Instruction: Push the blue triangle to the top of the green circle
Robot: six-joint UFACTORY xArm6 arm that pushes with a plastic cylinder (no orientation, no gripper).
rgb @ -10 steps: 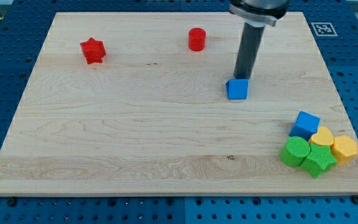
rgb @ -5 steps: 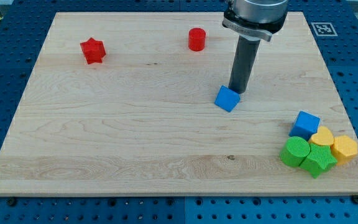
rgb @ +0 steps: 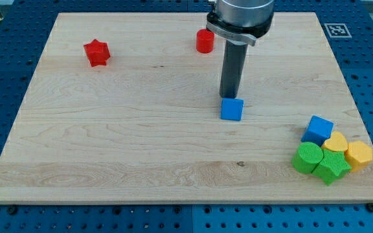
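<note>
— Resting on the wooden counter [rgb: 109,142], where does my tip [rgb: 229,97] sit?
— Just at 12 o'clock of a small blue block [rgb: 232,109], touching or nearly touching its upper edge. This arm has no jaws, only the dark rod.
— Where is the green circle [rgb: 307,157]?
— Well apart, at about 4 o'clock from that blue block, near the counter's right edge. It sits in a tight cluster: a second blue block [rgb: 318,129] at its 12 o'clock, a green star-like block [rgb: 331,167] at 4 o'clock, a yellow heart [rgb: 336,142] and a yellow hexagon [rgb: 359,155] towards 3 o'clock.
— Anything else?
— A red star [rgb: 96,52] at 10 o'clock of the tip, far off, and a red cylinder [rgb: 204,41] at 11 o'clock, closer.
</note>
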